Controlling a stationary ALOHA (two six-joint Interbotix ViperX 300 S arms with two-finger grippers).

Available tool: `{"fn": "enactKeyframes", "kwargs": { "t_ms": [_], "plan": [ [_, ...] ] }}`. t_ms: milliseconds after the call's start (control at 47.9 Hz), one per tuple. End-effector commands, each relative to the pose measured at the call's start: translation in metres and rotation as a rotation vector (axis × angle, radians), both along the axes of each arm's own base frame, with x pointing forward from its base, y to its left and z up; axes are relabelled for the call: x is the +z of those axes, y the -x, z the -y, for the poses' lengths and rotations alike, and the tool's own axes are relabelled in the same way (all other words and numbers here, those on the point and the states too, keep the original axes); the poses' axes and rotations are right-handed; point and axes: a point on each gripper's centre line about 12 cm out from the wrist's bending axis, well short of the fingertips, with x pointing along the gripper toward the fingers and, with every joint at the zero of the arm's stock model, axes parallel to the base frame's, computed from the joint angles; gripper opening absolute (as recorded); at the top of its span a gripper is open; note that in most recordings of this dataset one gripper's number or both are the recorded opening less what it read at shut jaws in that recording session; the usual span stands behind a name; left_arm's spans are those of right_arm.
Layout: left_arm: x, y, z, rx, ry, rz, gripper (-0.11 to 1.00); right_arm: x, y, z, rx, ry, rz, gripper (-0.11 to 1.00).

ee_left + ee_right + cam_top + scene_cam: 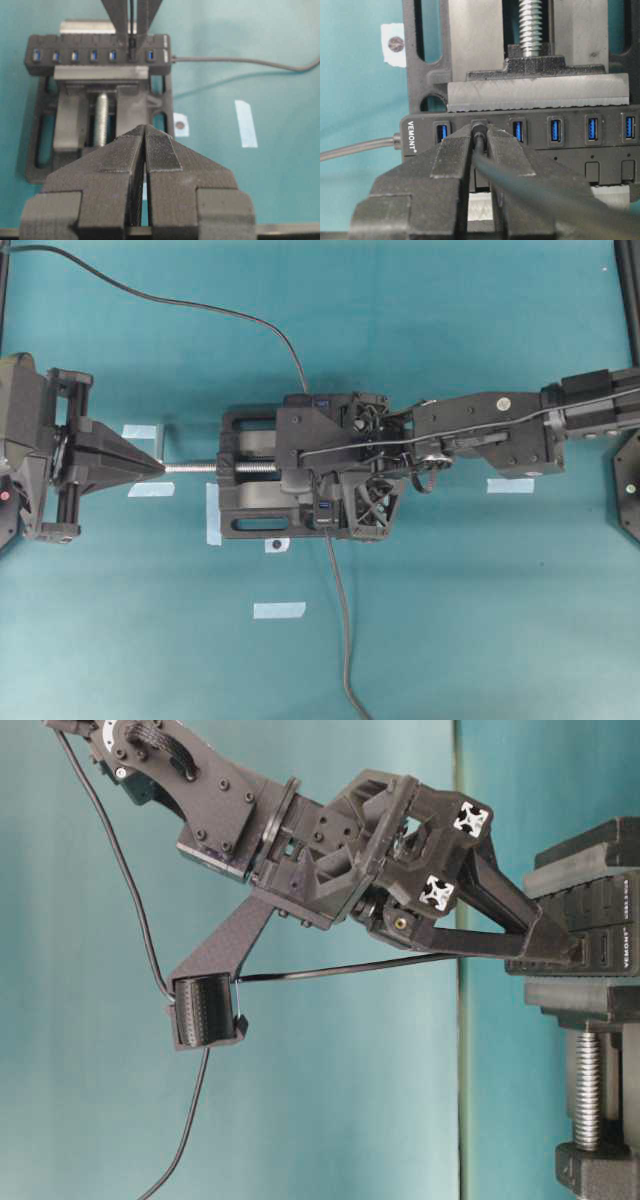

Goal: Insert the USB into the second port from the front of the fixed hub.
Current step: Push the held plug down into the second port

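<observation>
Right wrist view, nearest: the two black fingers [450,165] of the right gripper [479,137] stand almost together, pinching the USB [479,126], whose thin black cable [530,185] runs back toward the camera between them. The plug sits at the second port from the labelled end of the hub [570,155], between the blue port [441,132] beside the white lettering and the next blue one; how deep it sits cannot be told. The hub lies across the view, its row of blue slots above a row of black buttons, with a thin grey cable [355,149] leaving its left end. Behind the hub, the vise [470,55] clamps it with a pale jaw bar, the silver screw [531,25] beyond.

Left wrist view: the left gripper [145,131] is fully closed, fingertips meeting and holding nothing, well apart from the vise and facing the hub from the opposite side.

Overhead view: the left gripper's tips point at the end of the silver screw on the teal table [480,620]; the right arm [500,430] reaches over the vise from the right. Pieces of pale tape [279,610] lie on the table around it
</observation>
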Motion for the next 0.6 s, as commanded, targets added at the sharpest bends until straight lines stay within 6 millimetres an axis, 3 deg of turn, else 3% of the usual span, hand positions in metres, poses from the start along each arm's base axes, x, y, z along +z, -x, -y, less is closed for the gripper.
{"fn": "enactKeyframes", "kwargs": {
  "t_ms": [0,271,584],
  "plan": [
    [0.006,-0.002,0.000,-0.001,0.001,0.021,0.00,-0.002,0.003,-0.007,0.004,-0.008,-0.014,0.09],
    [0.007,-0.002,0.000,0.000,0.001,0.025,0.00,0.000,0.002,-0.008,0.006,-0.008,-0.008,0.09],
    [0.007,-0.002,0.000,0.000,0.001,0.025,0.00,0.016,-0.006,-0.007,0.010,-0.005,0.037,0.08]
  ]
}}
